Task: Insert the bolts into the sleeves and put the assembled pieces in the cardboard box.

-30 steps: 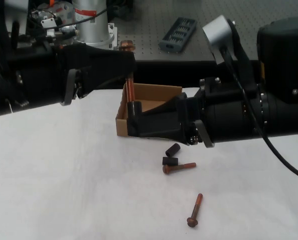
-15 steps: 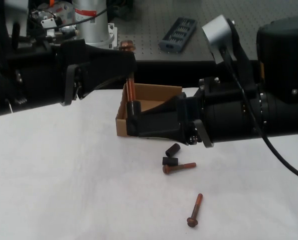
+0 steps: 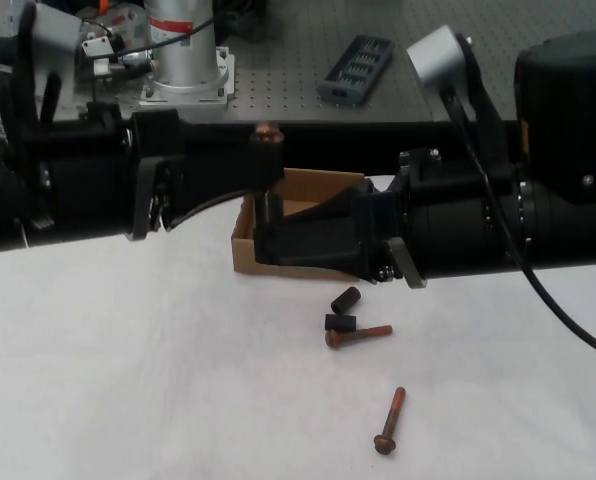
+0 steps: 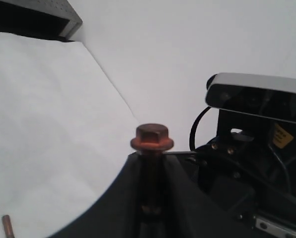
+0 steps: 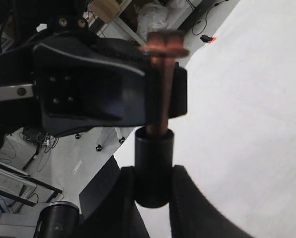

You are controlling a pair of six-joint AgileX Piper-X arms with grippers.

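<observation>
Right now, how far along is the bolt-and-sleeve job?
Done: cannot tell, the inside of the box is hidden. In hand: the left gripper holds a bolt with its tip in the sleeve held by the right gripper. Left: two loose bolts and two spare sleeves on the bench.

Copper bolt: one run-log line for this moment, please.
left gripper: copper hex-head bolt | right gripper: black cylindrical sleeve | bolt: tip inside sleeve

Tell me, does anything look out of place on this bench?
Nothing looks damaged. On the white sheet, outside the brown cardboard box, lie two loose short black sleeves and two bare copper-coloured bolts. None of them looks odd there, since only assembled pieces belong in the box.
</observation>
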